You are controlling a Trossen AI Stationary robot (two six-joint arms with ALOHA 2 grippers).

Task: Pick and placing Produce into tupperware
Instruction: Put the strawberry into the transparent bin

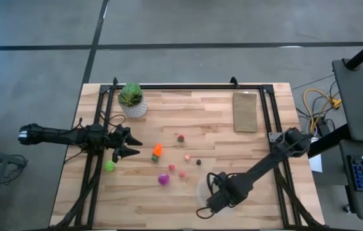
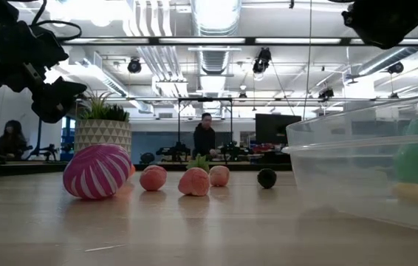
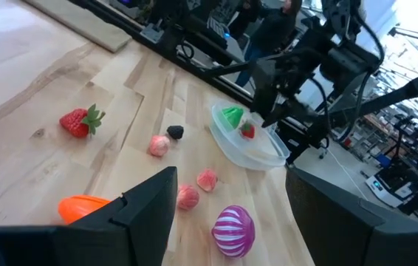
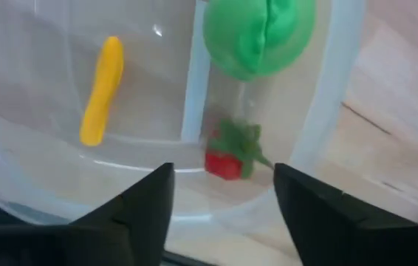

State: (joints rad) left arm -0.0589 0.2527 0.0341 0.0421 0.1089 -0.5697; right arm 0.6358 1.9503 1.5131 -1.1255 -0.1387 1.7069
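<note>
The tupperware (image 1: 202, 190) is located at lower centre of the high view, directly under the right gripper (image 1: 215, 200), whose fingers are seen spread and empty above a yellow stick (image 4: 103, 90), a green piece (image 4: 259, 33) and a small strawberry (image 4: 227, 157) already deposited. The left gripper (image 1: 130, 147) is held open at centre left. The orange carrot (image 1: 157, 150) lies just right of it, long axis roughly vertical in frame; the left arm is judged nearer.
</note>
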